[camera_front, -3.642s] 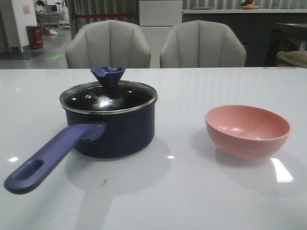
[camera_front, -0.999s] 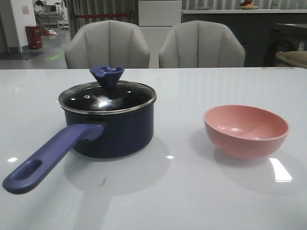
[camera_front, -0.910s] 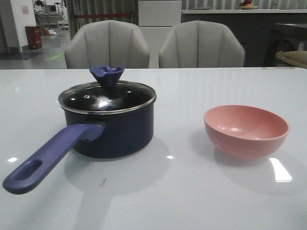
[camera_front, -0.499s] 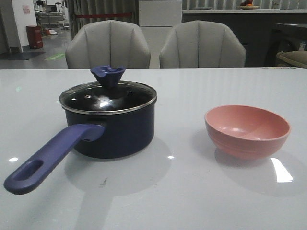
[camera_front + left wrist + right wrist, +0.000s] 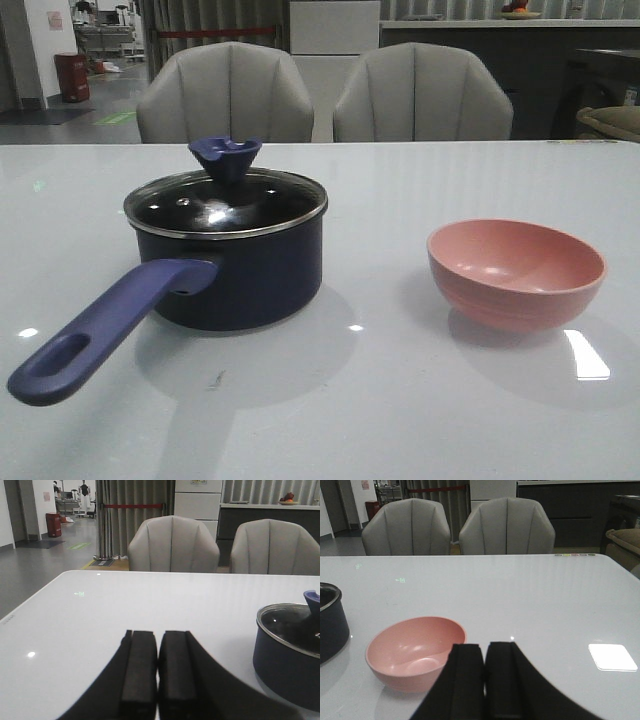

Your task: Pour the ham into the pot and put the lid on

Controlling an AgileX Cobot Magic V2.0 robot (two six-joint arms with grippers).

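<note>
Chairs [image 5: 225, 92] behind glossy table [image 5: 400, 400].

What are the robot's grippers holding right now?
Nothing. The left gripper and the right gripper are both shut and empty. The lid sits on the pot.

table [image 5: 420, 400]: white, shiny | chairs: two gray ones [image 5: 225, 95] [image 5: 422, 92] behind it | curtain [image 5: 135, 517]: gray | bin [image 5: 72, 77]: red, far back left
</note>
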